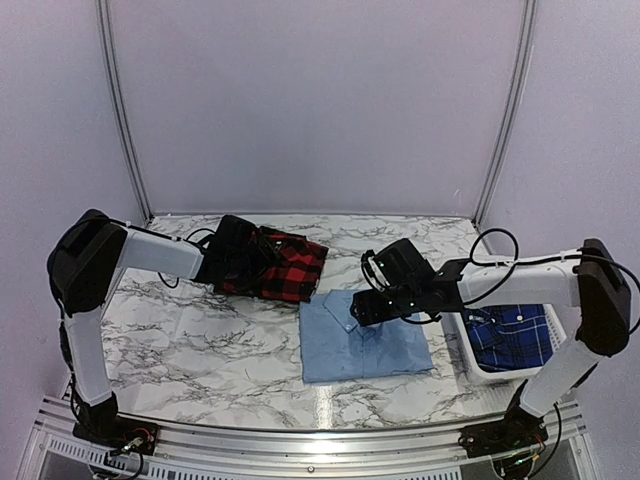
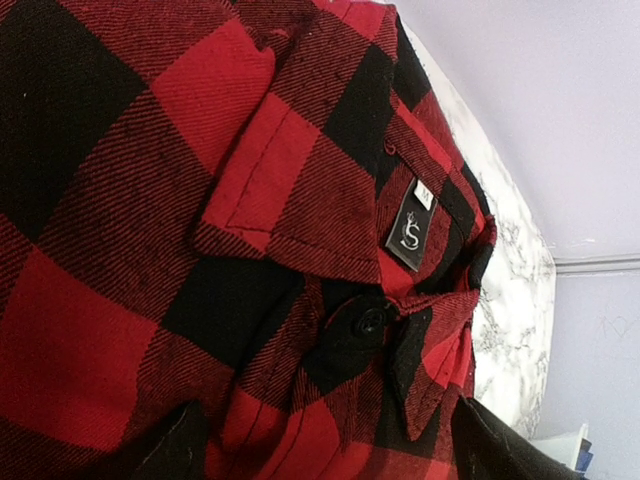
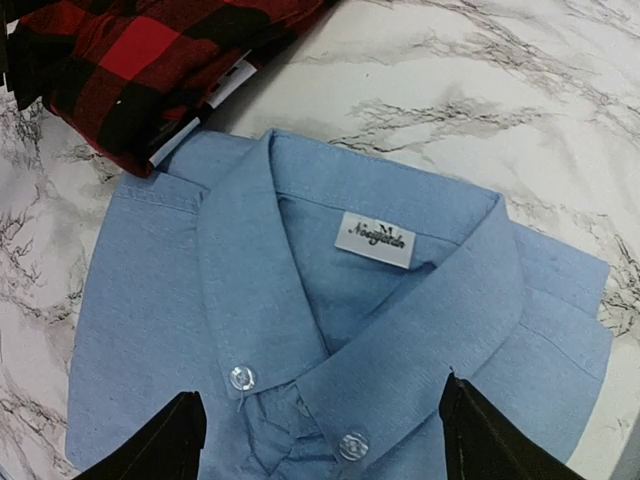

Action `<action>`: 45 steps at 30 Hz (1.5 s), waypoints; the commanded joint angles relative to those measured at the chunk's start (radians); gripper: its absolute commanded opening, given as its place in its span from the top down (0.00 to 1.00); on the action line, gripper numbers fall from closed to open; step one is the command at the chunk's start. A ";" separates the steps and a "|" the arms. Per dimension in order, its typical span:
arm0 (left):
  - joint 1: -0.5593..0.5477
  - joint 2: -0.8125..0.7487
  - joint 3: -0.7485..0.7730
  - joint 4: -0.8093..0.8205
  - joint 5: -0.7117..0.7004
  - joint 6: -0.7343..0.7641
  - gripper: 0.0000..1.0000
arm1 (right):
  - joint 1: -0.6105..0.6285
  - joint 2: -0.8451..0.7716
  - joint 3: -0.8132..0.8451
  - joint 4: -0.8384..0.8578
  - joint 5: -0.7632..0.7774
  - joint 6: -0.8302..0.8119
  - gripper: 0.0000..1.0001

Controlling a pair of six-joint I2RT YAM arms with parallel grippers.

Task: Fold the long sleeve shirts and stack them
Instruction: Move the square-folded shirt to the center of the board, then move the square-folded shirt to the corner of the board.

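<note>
We see the blue shirt (image 1: 365, 345) folded on the bench (image 1: 200, 330), right claw (image 3: 320, 445) open over its collar (image 3: 300, 300), white label (image 3: 375, 239) reading "M". Rightward, the plaid shirt (image 1: 512, 335) sits in a basket (image 1: 470, 365). Farther back, left claw (image 2: 330, 450) gapes over the red shirt (image 1: 290, 270), black label (image 2: 409, 231) showing "S".

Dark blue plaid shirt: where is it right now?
In the top view the dark blue plaid shirt lies in a white basket on the far right, just right of the light blue shirt.
</note>
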State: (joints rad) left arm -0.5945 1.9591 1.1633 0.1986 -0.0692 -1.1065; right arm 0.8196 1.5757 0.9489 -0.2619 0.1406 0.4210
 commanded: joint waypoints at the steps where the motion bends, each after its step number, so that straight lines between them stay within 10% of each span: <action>1: -0.059 0.070 0.052 -0.073 0.066 -0.070 0.13 | -0.010 -0.032 -0.002 0.006 0.007 0.001 0.23; 12: -0.103 0.085 0.092 -0.042 0.077 -0.062 0.12 | -0.010 -0.033 -0.005 -0.006 0.014 0.016 0.23; 30: -0.264 -0.184 0.058 -0.368 0.198 0.500 0.12 | -0.029 -0.310 -0.196 -0.195 0.058 0.148 0.24; 45: -0.384 -0.014 0.075 -0.451 0.252 0.518 0.51 | -0.029 -0.289 -0.164 -0.217 0.067 0.124 0.24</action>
State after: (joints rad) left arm -0.9615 1.9053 1.2198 -0.2012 0.1455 -0.6006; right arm 0.7971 1.2778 0.7494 -0.4725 0.1932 0.5499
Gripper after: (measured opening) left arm 0.512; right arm 0.765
